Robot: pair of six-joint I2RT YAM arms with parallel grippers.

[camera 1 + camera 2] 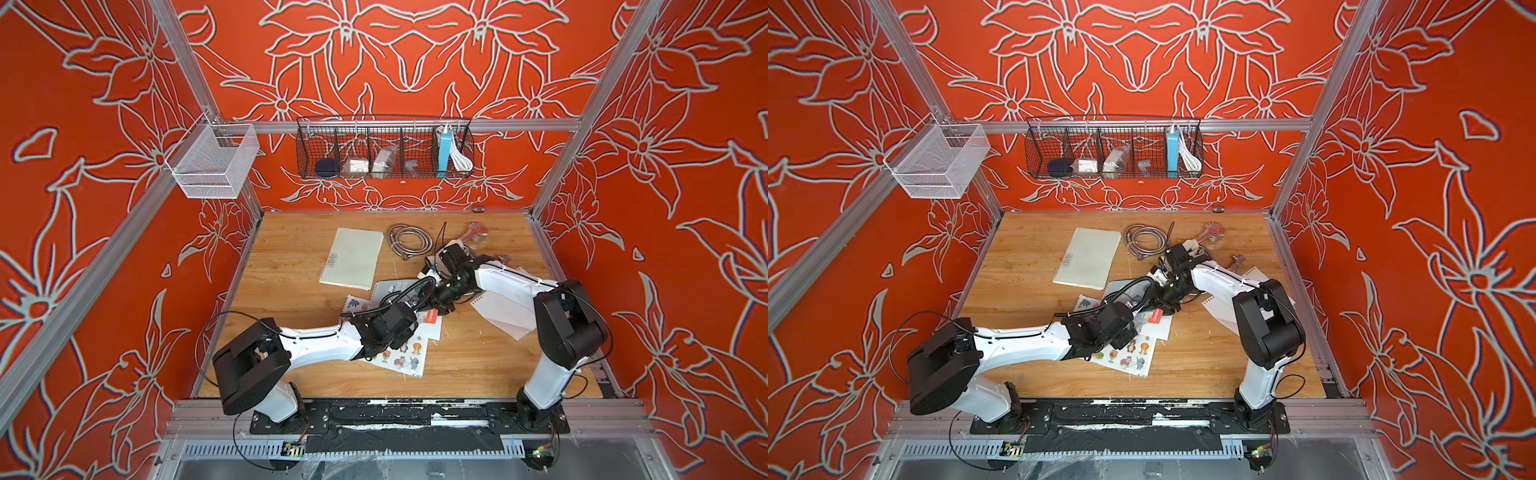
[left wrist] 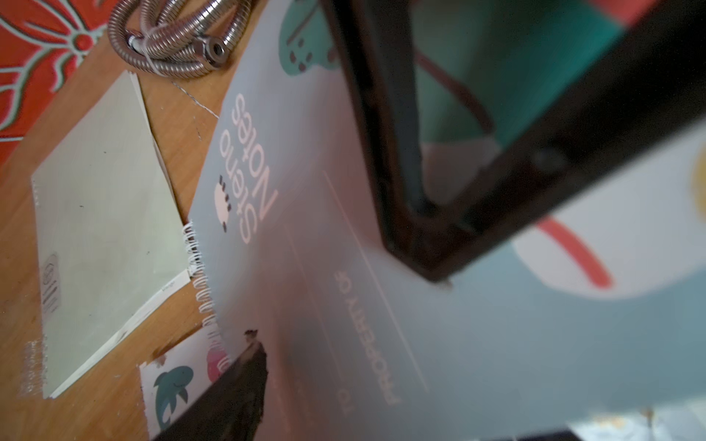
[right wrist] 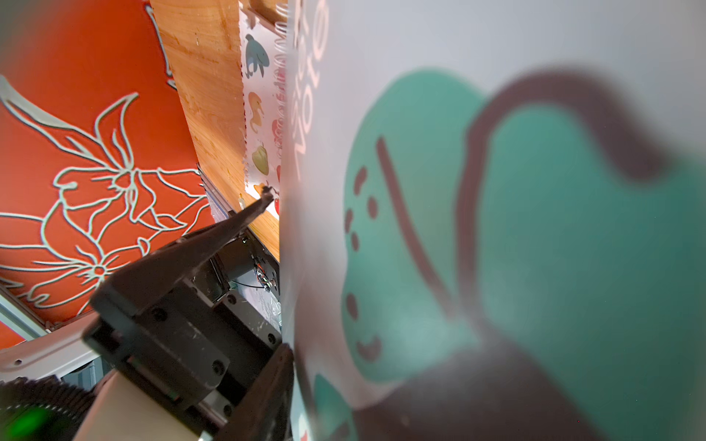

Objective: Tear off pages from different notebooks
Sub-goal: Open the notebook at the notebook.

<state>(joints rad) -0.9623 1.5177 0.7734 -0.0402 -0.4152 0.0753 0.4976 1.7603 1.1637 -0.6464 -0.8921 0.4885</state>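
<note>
Red walls with pale flower outlines close in a wooden table (image 1: 291, 332), where both arms meet over the same book. The left gripper (image 2: 344, 305) hangs low over the light blue Steno notebook (image 2: 290, 267) with its fingers (image 2: 401, 172) spread wide and nothing pinched. The cover fills the gap between them, and the wire spiral runs just beside the lower fingertip. The right gripper (image 1: 444, 303) comes in from the opposite side. One finger (image 3: 214, 244) shows clear of the cover's edge, but the cover hides the rest, so I cannot tell whether it grips. The picture notebook (image 1: 405, 359) lies partly under the Steno one, below the left fingers. The grey-green notebook (image 1: 353, 257) sits apart, beyond both grippers. Loose pages (image 1: 498, 316) lie behind the right gripper, under its arm.

The step in hand looks like getting a hold on the Steno book, cover not yet turned. Next, one gripper should pin the book near the spiral while the other takes a single sheet and pulls it away from the wire.
</note>
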